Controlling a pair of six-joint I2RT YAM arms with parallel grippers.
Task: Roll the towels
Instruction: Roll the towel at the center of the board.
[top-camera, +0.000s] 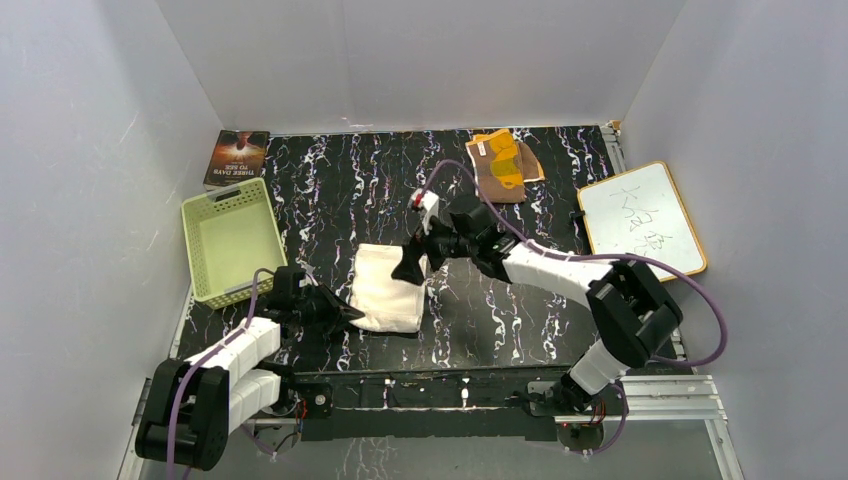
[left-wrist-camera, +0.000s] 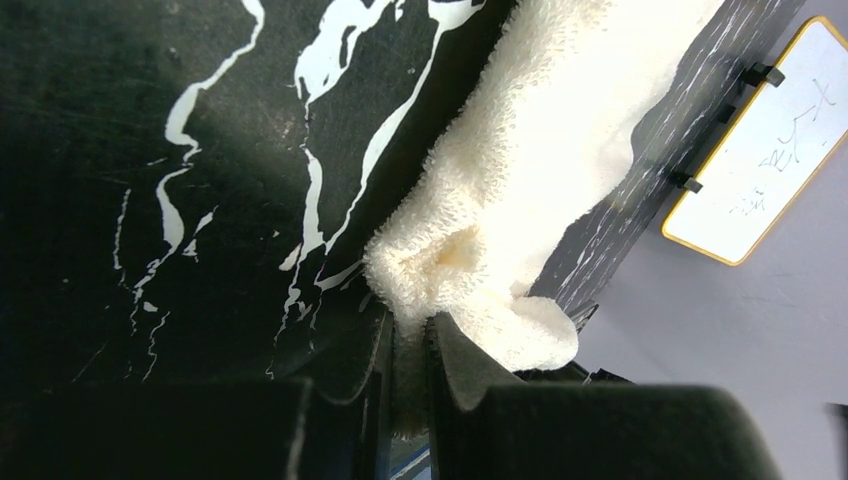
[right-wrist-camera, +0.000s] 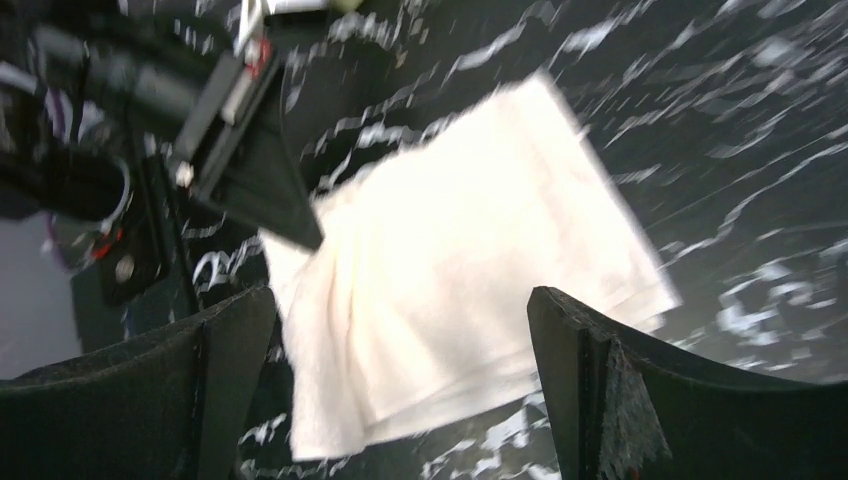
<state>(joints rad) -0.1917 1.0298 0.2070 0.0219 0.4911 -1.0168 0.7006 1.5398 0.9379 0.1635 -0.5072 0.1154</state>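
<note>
Nearest of all, the left gripper (top-camera: 345, 313) (left-wrist-camera: 405, 330) sits at the near left corner of the cream-white terry towel (top-camera: 390, 290) (left-wrist-camera: 540, 150) (right-wrist-camera: 460, 270). Its jaws are almost closed and pinch the edge of this cloth between them. This towel lies as a rectangle, seemingly folded, on the black table with white marble streaks (top-camera: 500, 300).

Left of the towel stands a light green plastic basket (top-camera: 232, 240), and behind the basket, far left of the towel, lies a dark book (top-camera: 238, 157).

Over the far right edge of the towel hangs the right gripper (top-camera: 412, 262) (right-wrist-camera: 400, 300). Its jaws stand wide apart and hold nothing.

Behind the towel and to its right lies the brown towel with yellow-orange pattern (top-camera: 505, 165), folded and well apart from it. Far right of the cream towel rests a white board with wooden frame (top-camera: 642, 220), with some handwriting on it.
</note>
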